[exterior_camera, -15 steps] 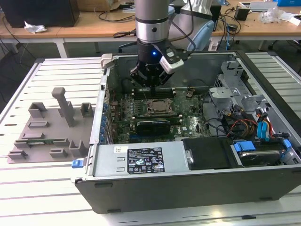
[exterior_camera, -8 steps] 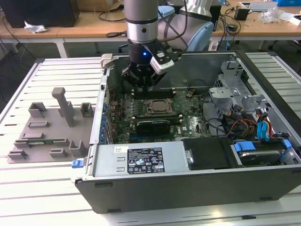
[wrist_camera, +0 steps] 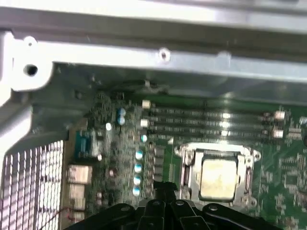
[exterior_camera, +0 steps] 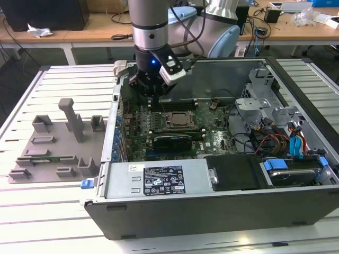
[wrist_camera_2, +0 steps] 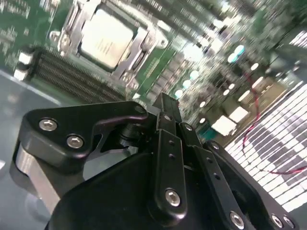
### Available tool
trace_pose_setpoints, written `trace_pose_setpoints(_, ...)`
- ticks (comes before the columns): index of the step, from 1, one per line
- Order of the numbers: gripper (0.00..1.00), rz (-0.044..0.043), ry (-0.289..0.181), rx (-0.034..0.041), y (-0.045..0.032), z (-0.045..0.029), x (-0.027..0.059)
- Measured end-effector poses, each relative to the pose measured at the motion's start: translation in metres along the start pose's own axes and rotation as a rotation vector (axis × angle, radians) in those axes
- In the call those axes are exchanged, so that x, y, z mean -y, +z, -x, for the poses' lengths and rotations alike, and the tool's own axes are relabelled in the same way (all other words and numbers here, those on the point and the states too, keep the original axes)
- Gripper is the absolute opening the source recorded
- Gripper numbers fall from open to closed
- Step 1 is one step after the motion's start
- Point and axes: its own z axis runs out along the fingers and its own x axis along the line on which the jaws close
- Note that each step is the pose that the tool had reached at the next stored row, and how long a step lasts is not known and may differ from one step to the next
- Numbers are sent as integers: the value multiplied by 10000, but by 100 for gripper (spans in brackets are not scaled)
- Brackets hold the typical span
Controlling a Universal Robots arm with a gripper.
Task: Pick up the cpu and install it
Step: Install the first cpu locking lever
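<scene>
The cpu [wrist_camera_2: 105, 40] is a silvery square lying flat inside the metal-framed socket on the green motherboard [wrist_camera_2: 165, 72]. In the first wrist view the cpu [wrist_camera: 219, 178] sits in that same socket frame. From the exterior view the socket [exterior_camera: 177, 120] is in the middle of the open computer case. My gripper [exterior_camera: 152, 98] hangs over the board's rear corner, on the exterior view's left of the socket and apart from it. In the second wrist view the gripper [wrist_camera_2: 165, 103] has its black fingers [wrist_camera_2: 168, 139] drawn together with nothing between them.
The open case's metal wall [exterior_camera: 222, 74] rises behind the arm. A power supply [exterior_camera: 159, 180] lies along the front, with drive bays and cables [exterior_camera: 286, 140] at the exterior view's right. Grey fixture blocks [exterior_camera: 58, 143] stand on the slatted table outside the case.
</scene>
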Motion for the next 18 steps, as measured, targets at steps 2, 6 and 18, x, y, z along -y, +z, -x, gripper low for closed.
trace_pose_setpoints(2,11,325,7,24,0,-10,0)
trace_pose_setpoints(6,11,1258,28,92,0,-22,-1)
trace_pose_setpoints(18,11,1511,37,100,19,423,34)
